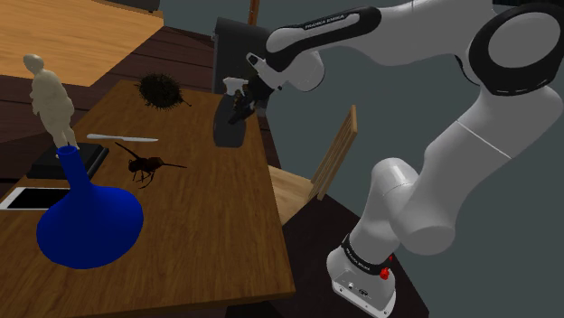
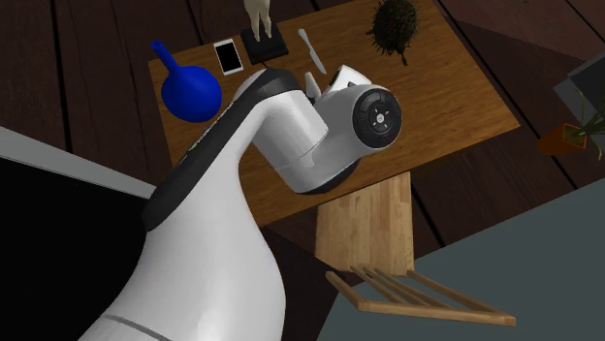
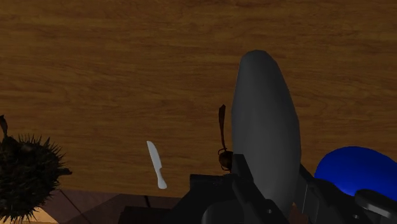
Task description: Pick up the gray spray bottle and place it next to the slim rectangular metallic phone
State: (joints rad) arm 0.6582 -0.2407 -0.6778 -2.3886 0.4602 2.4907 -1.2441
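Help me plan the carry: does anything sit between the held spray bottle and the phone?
Yes. On the table, between the gray spray bottle and the phone, lie a dark insect and a knife; the blue vase stands right beside the phone.

Looking over a brown wooden table (image 1: 212,248). Finding a blue round-bellied vase (image 1: 89,221) standing upright near one end, a white phone (image 1: 32,198) lying flat just beside it. Noting a pale figurine (image 1: 51,99) standing on a dark slab (image 1: 68,163), then a white knife (image 1: 122,138), a dark insect (image 1: 145,165) and a spiky dark ball (image 1: 161,89) lying farther along.
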